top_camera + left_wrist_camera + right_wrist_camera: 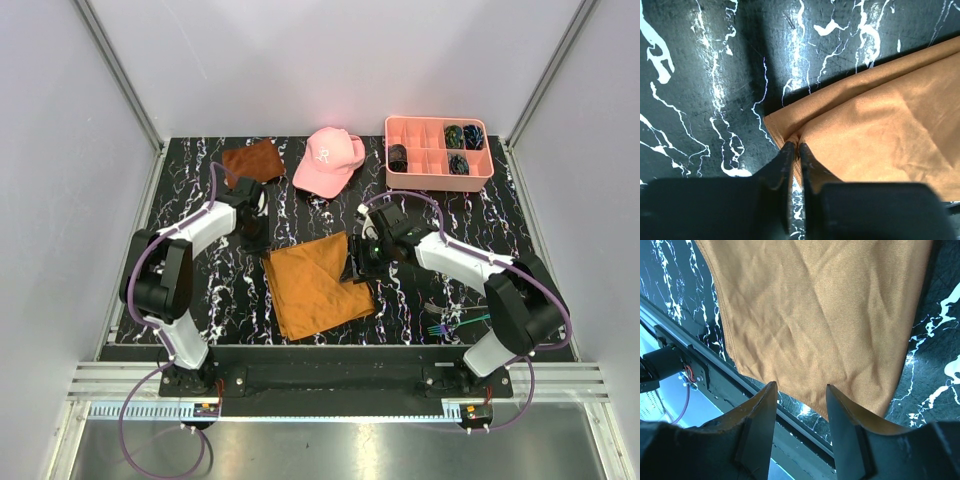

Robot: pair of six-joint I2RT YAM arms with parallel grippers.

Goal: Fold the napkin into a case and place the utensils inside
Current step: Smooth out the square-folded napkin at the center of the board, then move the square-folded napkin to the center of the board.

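Where the left tool (795, 150) pinches, soft napkin (880, 125) puckers.

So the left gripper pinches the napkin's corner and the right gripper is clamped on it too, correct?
No. The left gripper does pinch a corner of the napkin, but the right gripper is open, jaws apart at its edge; the right wrist view shows it.

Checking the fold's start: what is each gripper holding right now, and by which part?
The left gripper pinches the napkin by its edge at a corner. The right gripper is open, holding nothing.
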